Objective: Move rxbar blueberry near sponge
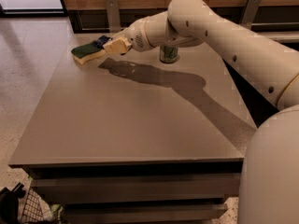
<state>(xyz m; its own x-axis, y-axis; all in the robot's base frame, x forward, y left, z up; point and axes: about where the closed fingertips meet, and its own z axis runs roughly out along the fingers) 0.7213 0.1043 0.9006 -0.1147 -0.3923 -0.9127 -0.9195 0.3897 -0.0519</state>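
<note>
In the upper left, our gripper (113, 45) hovers at the bar (101, 41) just beside the sponge (86, 52), seemingly to leave it there, though whether it grips we cannot tell.

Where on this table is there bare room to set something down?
The table is bare across its whole middle and near edge. The far left corner is crowded: the sponge, the rxbar blueberry and the gripper bunch together there, with the green can further right.
</note>
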